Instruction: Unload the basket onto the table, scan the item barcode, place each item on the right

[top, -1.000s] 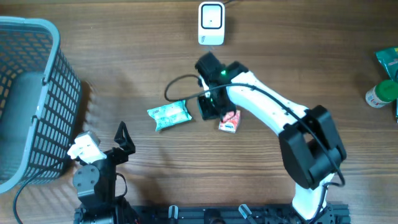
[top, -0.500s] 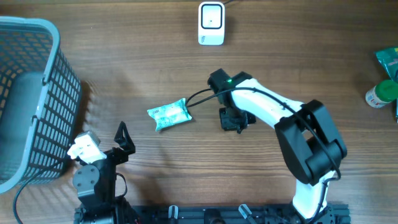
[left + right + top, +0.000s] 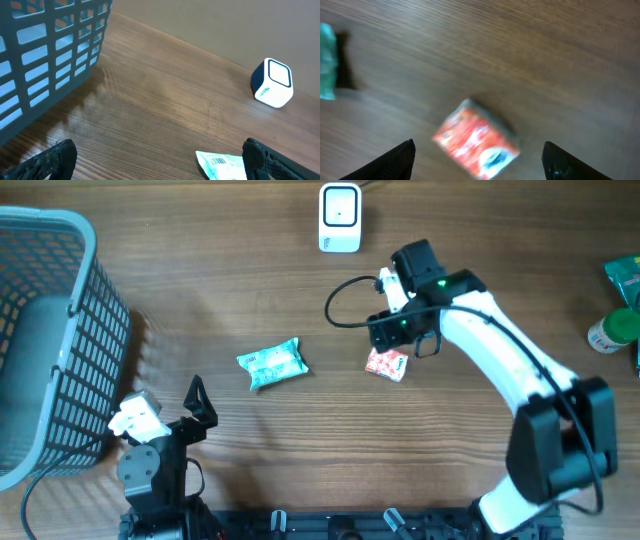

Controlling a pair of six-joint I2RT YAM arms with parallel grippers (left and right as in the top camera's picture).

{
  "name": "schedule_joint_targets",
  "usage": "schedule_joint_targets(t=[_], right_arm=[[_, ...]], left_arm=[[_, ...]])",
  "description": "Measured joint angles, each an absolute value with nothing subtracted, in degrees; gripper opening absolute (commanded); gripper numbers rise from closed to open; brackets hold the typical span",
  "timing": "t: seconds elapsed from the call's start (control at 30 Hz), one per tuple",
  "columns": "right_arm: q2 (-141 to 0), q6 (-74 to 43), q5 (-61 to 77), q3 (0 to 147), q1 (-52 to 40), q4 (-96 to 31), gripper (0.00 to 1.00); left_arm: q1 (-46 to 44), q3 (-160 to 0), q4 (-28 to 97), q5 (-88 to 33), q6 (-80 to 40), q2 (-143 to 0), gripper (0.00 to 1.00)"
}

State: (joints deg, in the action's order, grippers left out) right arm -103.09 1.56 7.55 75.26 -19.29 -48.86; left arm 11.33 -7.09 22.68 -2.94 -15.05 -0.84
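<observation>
The right gripper (image 3: 398, 338) is held with its jaws apart over the middle of the bench (image 3: 480, 240). The red packet (image 3: 386, 364) is not gripped. It lies flat on the wood just below the jaws, tilted against the bench edges; the right wrist view is blurred.

The scanner (image 3: 340, 218) stands at the far edge, well away from the packet, with bare wood between them. A teal packet (image 3: 272, 364) lies to the left, well apart from the red one.

The left gripper (image 3: 198, 405) is parked at the near edge, jaws fully apart and holding nothing. The basket (image 3: 92, 360) occupies the left edge. A green-capped bottle (image 3: 612, 330) lies at the right edge.
</observation>
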Motion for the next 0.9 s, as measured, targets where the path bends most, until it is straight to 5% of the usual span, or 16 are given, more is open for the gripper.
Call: schedule_joint_targets(t=[0.4,0.57,0.77,0.9], right_arm=[[-116.3,18.2,26.9,75.3,-10.2,-48.8,0.53],[-117.6,19.8,28.5,75.3,-10.2,-49.2,0.04],[-117.8,20.3,30.6,75.6,-10.2,-50.8,0.04],[-118.1,24.1,43.5,78.0,-10.2,-60.7,0.04]], left_arm=[[11.3,-7.1,22.7,-2.9,-15.0,-0.8,1.0],[11.3,-7.1,22.7,-2.9,-15.1,-0.8,1.0],[11.3,-7.1,22.7,-2.9,-15.0,-0.8,1.0],[11.3,-7.1,22.7,-2.9,-15.1,-0.8,1.0]])
